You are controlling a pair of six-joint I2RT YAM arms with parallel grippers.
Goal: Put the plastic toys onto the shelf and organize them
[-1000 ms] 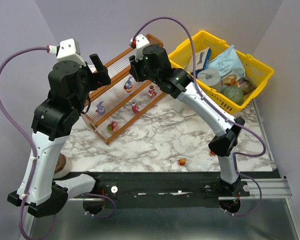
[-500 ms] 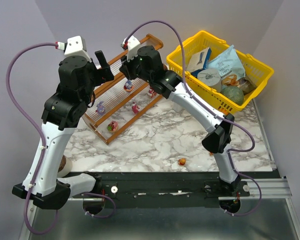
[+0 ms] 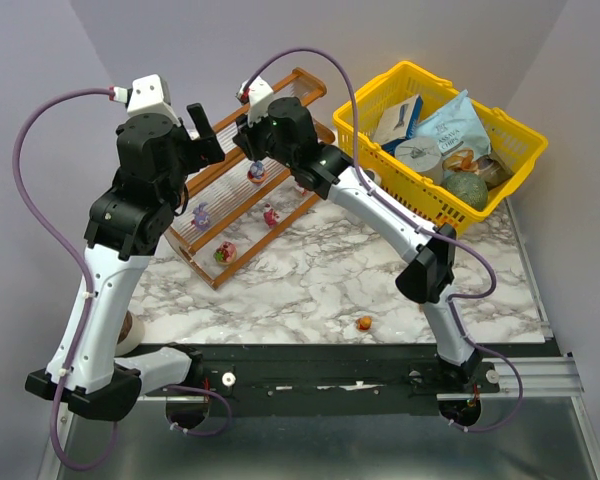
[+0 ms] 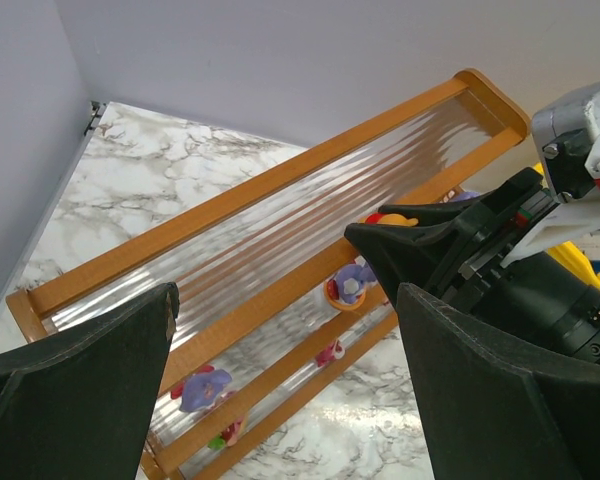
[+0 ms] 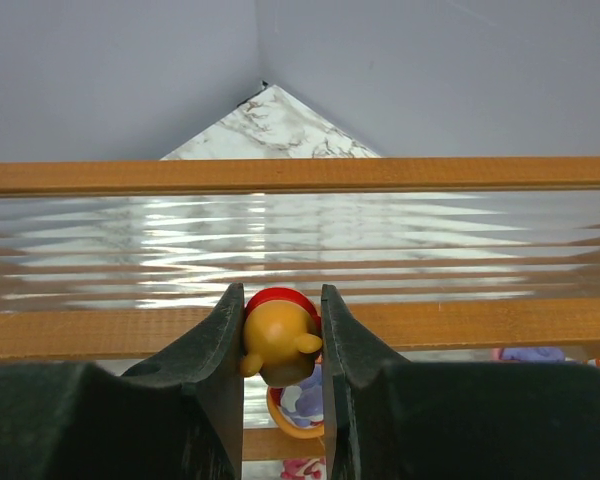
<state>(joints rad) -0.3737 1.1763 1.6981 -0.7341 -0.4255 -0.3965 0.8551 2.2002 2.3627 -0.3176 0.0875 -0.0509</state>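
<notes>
The shelf (image 3: 242,205) is a slanted wooden rack with clear ribbed tiers at the back left. Toys stand on its lower tiers: a purple one (image 3: 202,213), a red-and-green one (image 3: 225,252), a pink one (image 3: 270,214) and a purple one in an orange cup (image 3: 257,172). My right gripper (image 3: 244,140) is shut on a yellow-orange toy with a red top (image 5: 278,335), held over the upper tiers (image 5: 430,240). My left gripper (image 4: 285,320) hangs open and empty above the shelf's left part. Another orange toy (image 3: 364,323) lies on the marble table.
A yellow basket (image 3: 380,95) with packaged goods stands at the back right, close to the shelf's far end. A round brown-and-white object (image 3: 126,330) sits at the table's near left edge. Purple walls close in on the back and sides.
My left arm has sunk a little and swung toward the shelf, then held. My right gripper has carried the yellow-orange toy a little left along the upper shelf.
</notes>
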